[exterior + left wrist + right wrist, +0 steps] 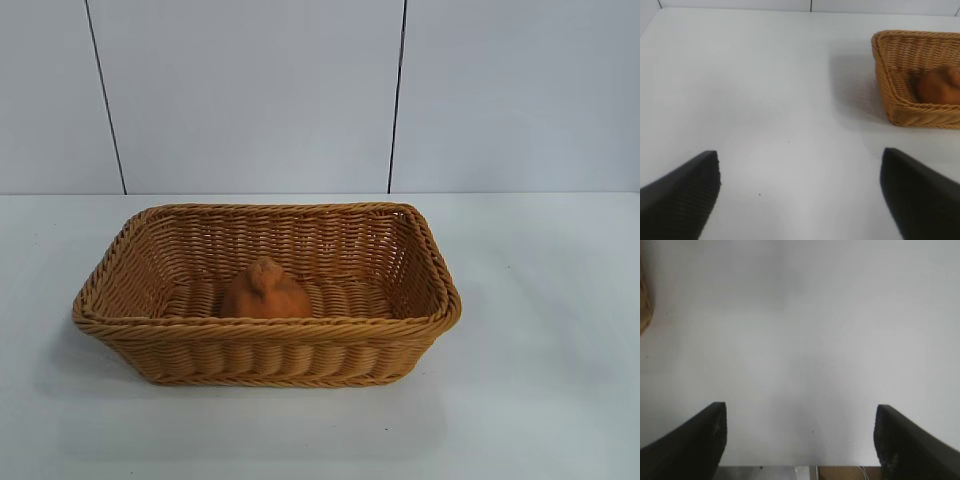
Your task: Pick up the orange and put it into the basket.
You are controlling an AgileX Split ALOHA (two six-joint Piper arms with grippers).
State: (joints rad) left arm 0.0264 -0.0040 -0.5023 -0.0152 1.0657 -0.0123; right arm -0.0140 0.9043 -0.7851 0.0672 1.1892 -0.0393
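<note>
The orange [264, 292], a brownish-orange lump with a knobby bump on top, lies on the floor of the wicker basket [150, 335] in the middle of the table. In the left wrist view the basket [890, 95] shows with the orange [938, 85] inside. My left gripper [800, 165] is open and empty over bare table, apart from the basket. My right gripper [800, 412] is open and empty over bare table; a sliver of the basket [644, 305] shows at that view's edge. Neither gripper shows in the exterior view.
The white table [540, 400] stretches around the basket, with a white panelled wall [250, 90] behind. In the right wrist view the table's edge [790, 467] shows beneath the gripper.
</note>
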